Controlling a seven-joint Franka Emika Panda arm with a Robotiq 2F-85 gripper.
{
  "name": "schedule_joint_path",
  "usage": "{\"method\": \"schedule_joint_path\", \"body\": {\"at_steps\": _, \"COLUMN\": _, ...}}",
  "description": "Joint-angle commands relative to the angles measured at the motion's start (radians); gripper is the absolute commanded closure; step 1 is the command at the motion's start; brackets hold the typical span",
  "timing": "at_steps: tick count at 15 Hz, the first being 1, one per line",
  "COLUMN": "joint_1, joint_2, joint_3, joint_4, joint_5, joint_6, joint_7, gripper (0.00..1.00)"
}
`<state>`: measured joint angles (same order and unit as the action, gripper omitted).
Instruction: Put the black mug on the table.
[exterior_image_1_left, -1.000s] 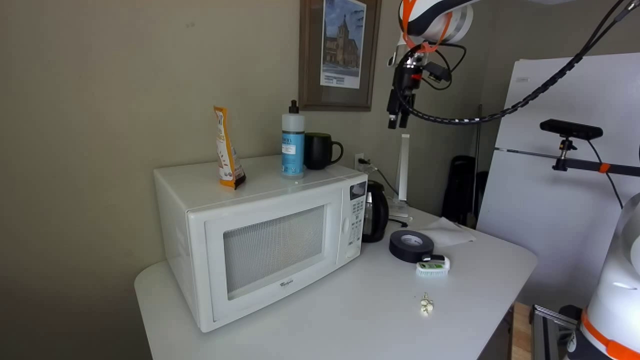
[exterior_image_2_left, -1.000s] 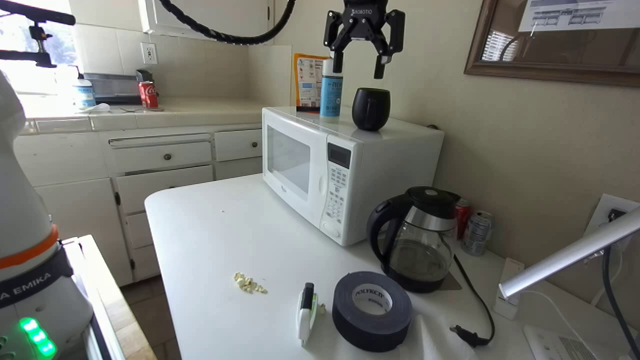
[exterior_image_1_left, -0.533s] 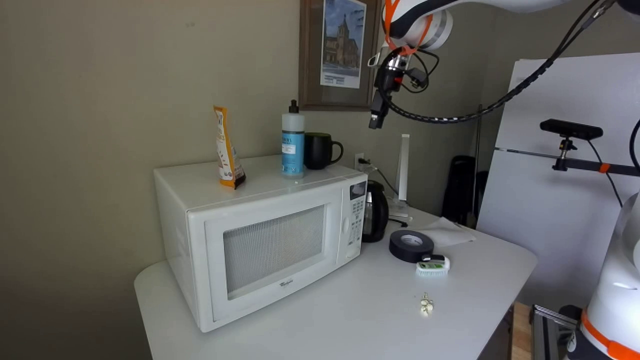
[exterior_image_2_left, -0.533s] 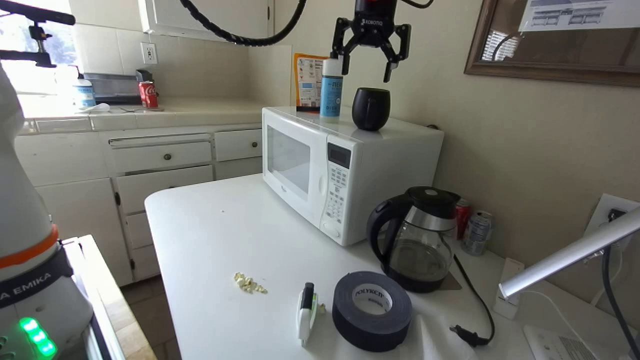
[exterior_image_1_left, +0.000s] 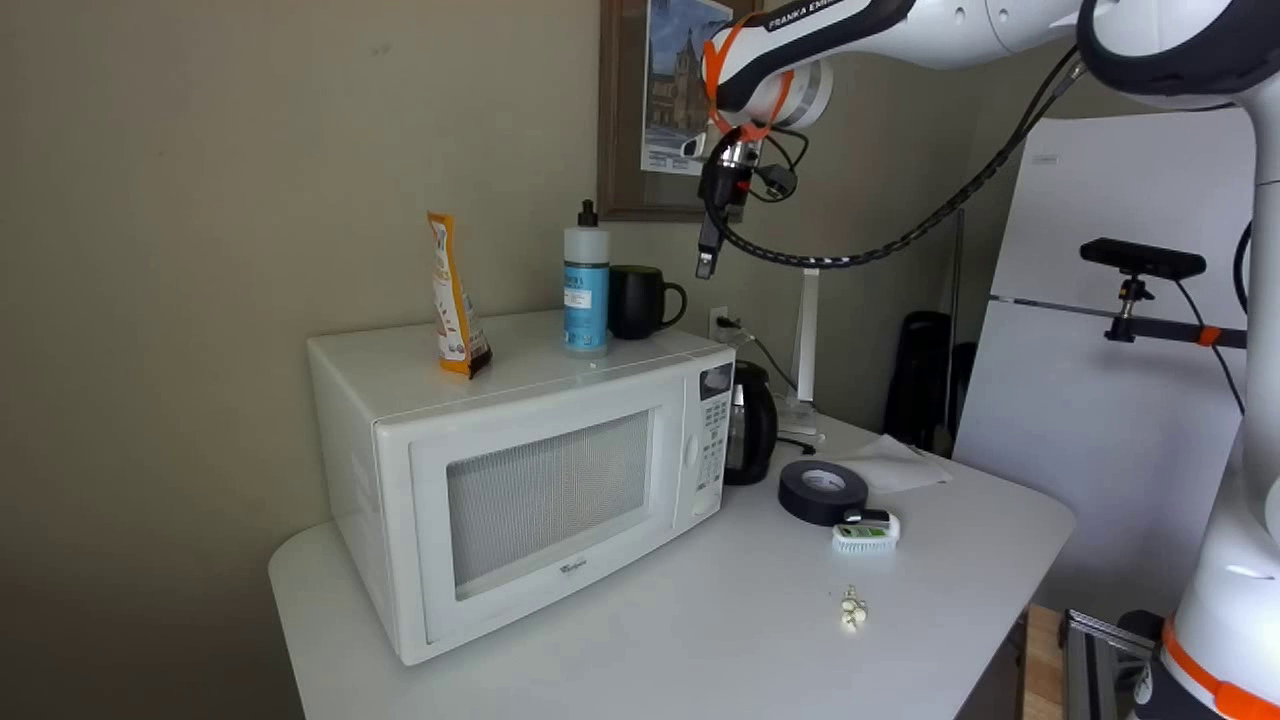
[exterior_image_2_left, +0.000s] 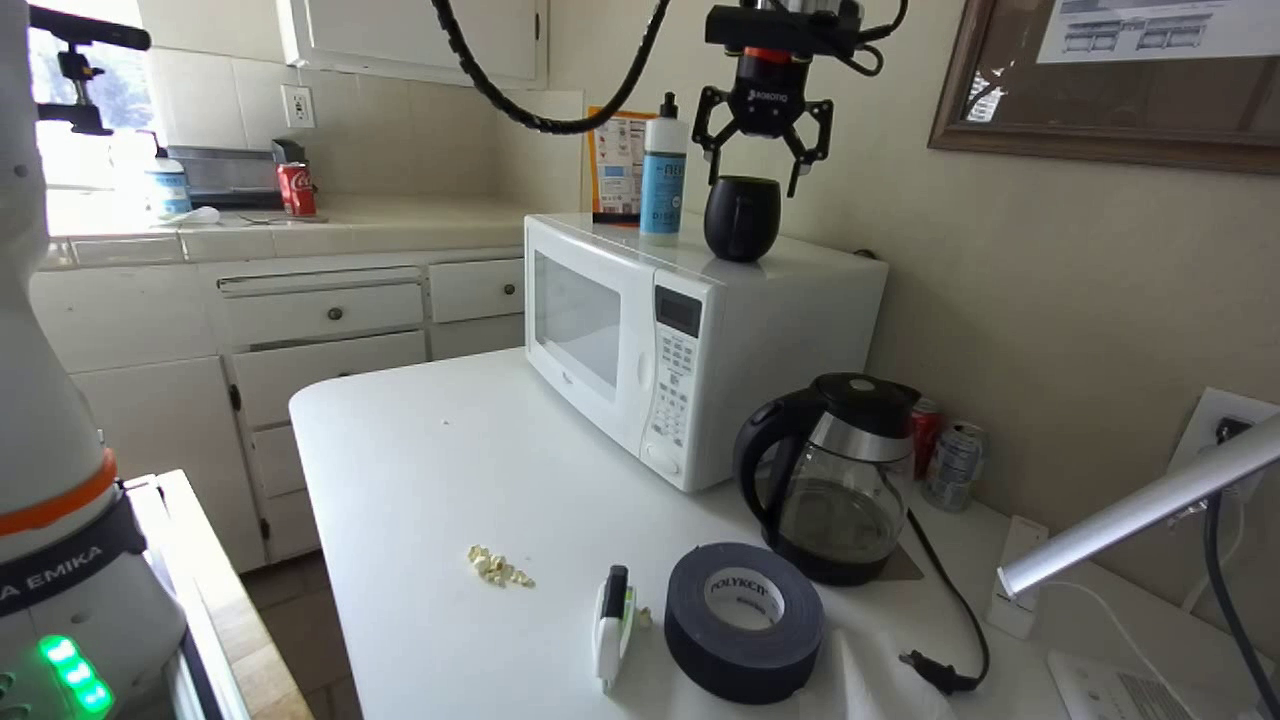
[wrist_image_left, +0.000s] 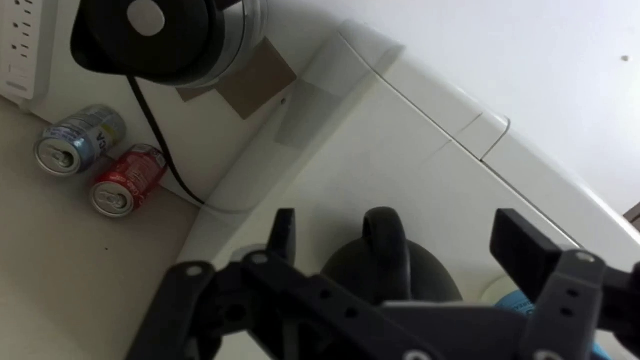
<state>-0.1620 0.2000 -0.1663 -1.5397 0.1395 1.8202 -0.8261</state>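
The gripper (wrist_image_left: 398, 237) is holding its fingers (wrist_image_left: 522, 250) wide apart, the black mug (wrist_image_left: 392, 270) showing between them, handle (wrist_image_left: 384, 223) pointing up the view! Over left, a red can (wrist_image_left: 132, 177) is sitting beside a silver-blue can (wrist_image_left: 82, 137); a black-lidded jug (wrist_image_left: 172, 42) is crowding the top edge.

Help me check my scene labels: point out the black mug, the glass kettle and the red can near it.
Black mug (exterior_image_1_left: 635, 303), in an exterior view: on its body.
Glass kettle (exterior_image_2_left: 845, 495), in an exterior view: on its glass side.
Red can (wrist_image_left: 135, 175), in the wrist view: on its side wall.
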Motion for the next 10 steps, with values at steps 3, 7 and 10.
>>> {"method": "schedule_joint_path", "body": {"at_steps": 3, "joint_1": -0.027, "joint_2": 0.073, "joint_3": 0.048, "joint_4": 0.095, "joint_5": 0.003, "joint_6": -0.026, "joint_7": -0.033, "gripper": 0.18}}
{"method": "schedule_joint_path", "body": {"at_steps": 7, "joint_1": -0.021, "joint_2": 0.067, "joint_3": 0.068, "joint_4": 0.082, "joint_5": -0.008, "joint_6": -0.006, "joint_7": -0.031, "gripper": 0.29}}
{"method": "schedule_joint_path", "body": {"at_steps": 10, "joint_1": -0.021, "joint_2": 0.075, "joint_3": 0.078, "joint_4": 0.089, "joint_5": -0.006, "joint_6": -0.005, "joint_7": -0.025, "gripper": 0.24}}
